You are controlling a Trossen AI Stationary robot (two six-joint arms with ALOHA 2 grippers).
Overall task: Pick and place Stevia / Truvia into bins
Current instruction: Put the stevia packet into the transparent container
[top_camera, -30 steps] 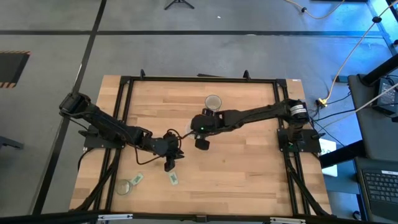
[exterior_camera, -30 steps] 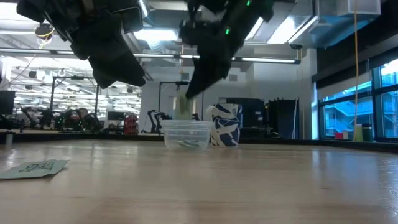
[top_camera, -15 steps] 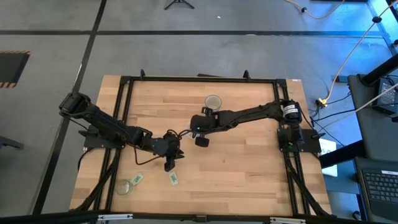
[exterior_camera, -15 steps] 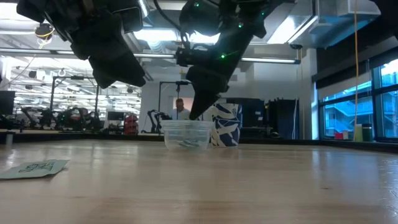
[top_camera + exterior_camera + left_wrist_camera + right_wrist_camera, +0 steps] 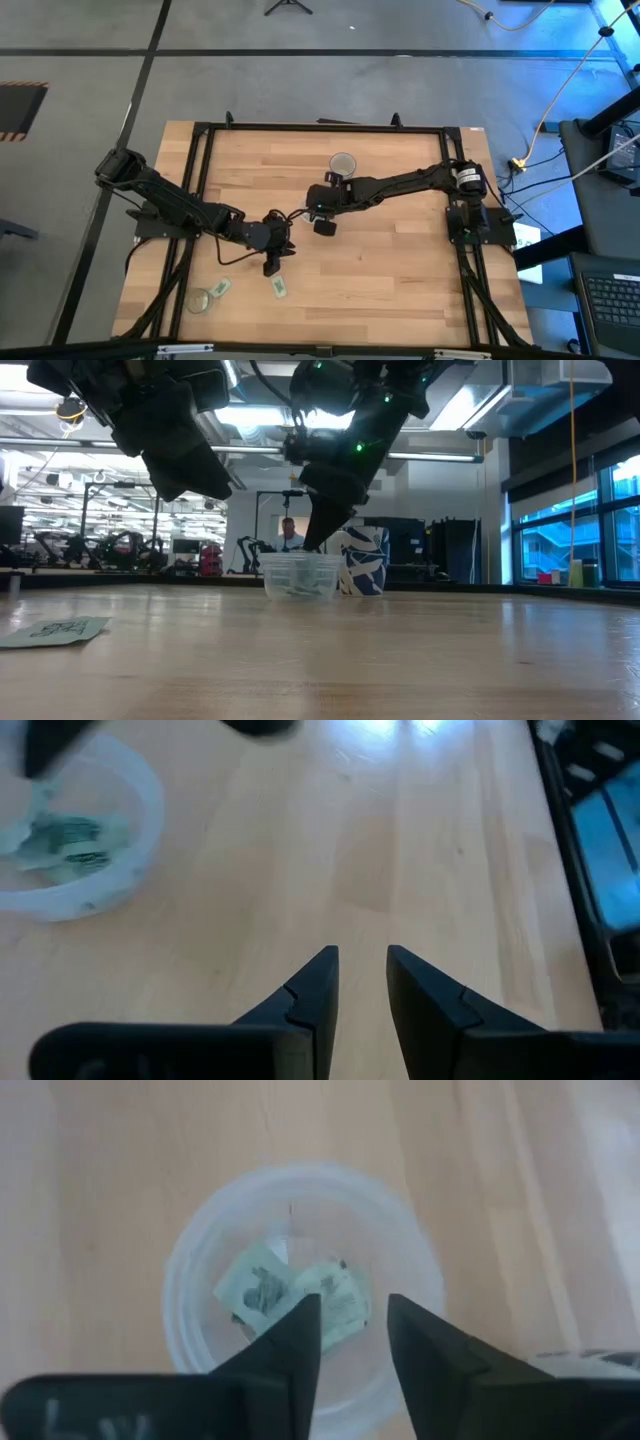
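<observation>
Nearest sachets: two pale green paper Stevia sachets [image 5: 221, 288] [image 5: 279, 287] were seen lying flat on the table [image 5: 400, 280] near its front edge, well apart from the cup; these were judged left to be picked.
Flat clear piece: a small round transparent disc [image 5: 200, 300] was seen just beside the first of them, taken as no part of the job.
Table surface: pale wood planks with a smooth, faintly glossy finish, framed in dark metal.
Left gripper [image 5: 362, 952]: held above bare wood behind the two loose sachets, its dark wedge-shaped fingers slightly parted and nothing between them.
Right gripper [image 5: 350, 1305]: held straight over the cup near the table's middle, its fingers parted and empty.
Bin: a round transparent plastic cup [image 5: 172, 1295] with thin walls and a whitish rim, standing upright.
Cup contents: at least two crumpled sachets [image 5: 265, 1290] were seen lying on its bottom, overlapping; that share was judged done.
Progress: partly done, with the count hidden beneath not to be told.
Farther cup: a darker grey round cup [image 5: 342, 163] was seen towards the rear.
</observation>
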